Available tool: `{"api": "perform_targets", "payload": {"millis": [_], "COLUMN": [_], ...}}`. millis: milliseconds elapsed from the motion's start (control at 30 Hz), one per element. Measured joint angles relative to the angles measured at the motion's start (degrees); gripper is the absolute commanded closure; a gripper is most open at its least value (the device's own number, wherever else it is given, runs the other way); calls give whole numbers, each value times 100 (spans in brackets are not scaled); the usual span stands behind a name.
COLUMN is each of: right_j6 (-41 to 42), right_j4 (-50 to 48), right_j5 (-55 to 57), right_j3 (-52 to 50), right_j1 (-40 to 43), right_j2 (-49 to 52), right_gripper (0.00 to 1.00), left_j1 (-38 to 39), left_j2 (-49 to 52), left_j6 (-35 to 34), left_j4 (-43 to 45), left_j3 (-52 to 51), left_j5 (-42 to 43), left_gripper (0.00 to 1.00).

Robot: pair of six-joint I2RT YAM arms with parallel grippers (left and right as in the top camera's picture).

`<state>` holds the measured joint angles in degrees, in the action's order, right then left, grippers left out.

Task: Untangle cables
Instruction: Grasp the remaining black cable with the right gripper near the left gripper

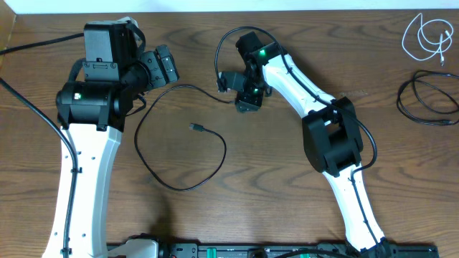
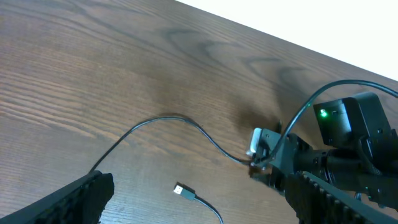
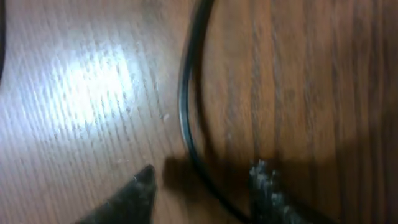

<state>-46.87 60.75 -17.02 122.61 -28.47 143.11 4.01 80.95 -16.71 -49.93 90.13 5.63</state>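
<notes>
Fingers parted astride the black cable (image 2: 168, 116) at its loop's 1 o'clock end, the right gripper (image 3: 205, 186) looks set to pinch it, while the left gripper (image 1: 172, 69) hovers open and empty at 11 o'clock, the white cable (image 1: 424, 36) well apart at the 2 o'clock corner of the table (image 1: 344, 50).

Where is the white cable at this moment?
In the overhead view, the white cable lies coiled in the far right corner, beside a coiled black cable.

The black cable (image 1: 135, 140) has its far end hidden beneath the right gripper (image 1: 247, 106). Another black coil (image 1: 399, 99) is cut off by the overhead view's right edge. The right wrist view is blurred throughout.
</notes>
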Motion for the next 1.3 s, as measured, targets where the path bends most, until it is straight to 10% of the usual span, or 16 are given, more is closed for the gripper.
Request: {"api": "perform_targets", "payload": {"millis": [200, 633, 1000, 1300], "right_j6": [835, 3606, 4081, 4061], "right_j4": [122, 863, 1482, 1257], "right_j5": [101, 2323, 1764, 568], "right_j3": [0, 20, 17, 15], "right_j1": [0, 264, 1495, 1078], "right_j2": [0, -55, -87, -92], "right_gripper": [99, 99, 99, 58], "left_j1": [0, 0, 0, 0], "left_j2": [0, 0, 0, 177], "left_j6": [0, 0, 0, 0], "left_j4": [-2, -50, -90, -90], "left_j3": [0, 0, -2, -15], "left_j5": [0, 2, 7, 63], "left_gripper": [6, 6, 6, 6]}}
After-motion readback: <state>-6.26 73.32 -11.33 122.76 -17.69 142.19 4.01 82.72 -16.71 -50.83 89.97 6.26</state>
